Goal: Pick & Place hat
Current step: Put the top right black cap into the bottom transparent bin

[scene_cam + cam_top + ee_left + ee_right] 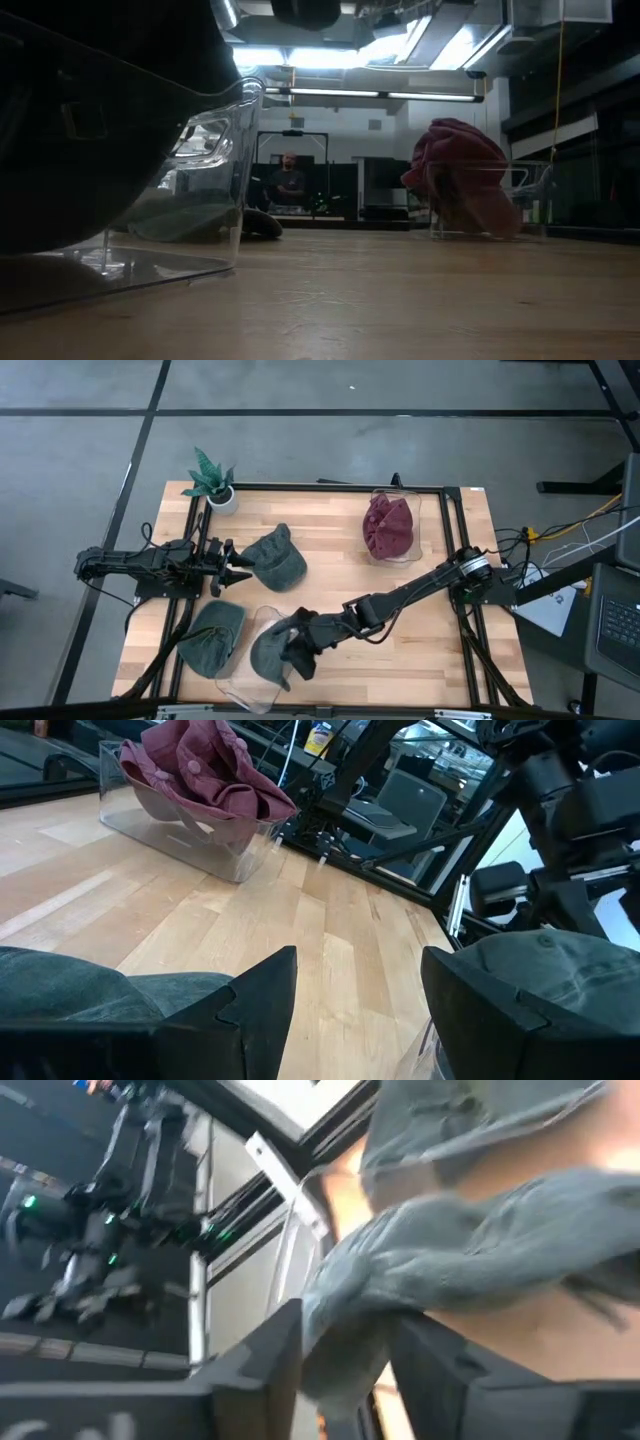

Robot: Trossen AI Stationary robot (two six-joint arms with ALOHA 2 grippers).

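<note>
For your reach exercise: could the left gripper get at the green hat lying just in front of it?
Probably yes: the left gripper is open, right beside the green hat, with nothing between them.

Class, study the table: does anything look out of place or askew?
Yes. Two green fabric hats lie loose on the wooden table beside the clear plastic bin, while the right gripper puts another green hat inside it.

Potted plant [212, 482] at table's [330, 540] corner; person [288, 181] beyond
</note>
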